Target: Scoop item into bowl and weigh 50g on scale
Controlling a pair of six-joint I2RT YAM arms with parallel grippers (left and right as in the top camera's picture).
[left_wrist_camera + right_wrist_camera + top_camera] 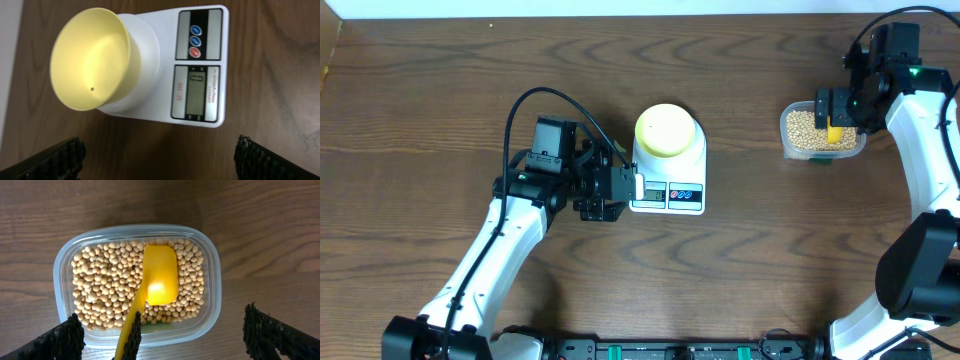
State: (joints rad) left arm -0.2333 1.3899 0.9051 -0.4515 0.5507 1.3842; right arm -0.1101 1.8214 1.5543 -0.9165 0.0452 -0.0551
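The pale yellow-green bowl (667, 130) stands empty on the white scale (685, 195). In the left wrist view the bowl (92, 65) sits on the scale (200, 60), whose display reads 0. My left gripper (610, 190) is open and empty just left of the scale; it also shows in the left wrist view (160, 160). The tan beans (100, 280) fill a clear tub (210, 305). A yellow scoop (160, 275) lies on them, its handle pointing toward my right gripper (165, 340). That gripper is open, its fingers wide apart above the tub's near edge.
The clear tub (790, 135) with beans (805, 125) and scoop (834, 131) stands at the far right of the wooden table, under my right gripper (840, 105). A black ridged finger of that gripper is beside the scoop's handle. The left arm's cable loops behind its wrist.
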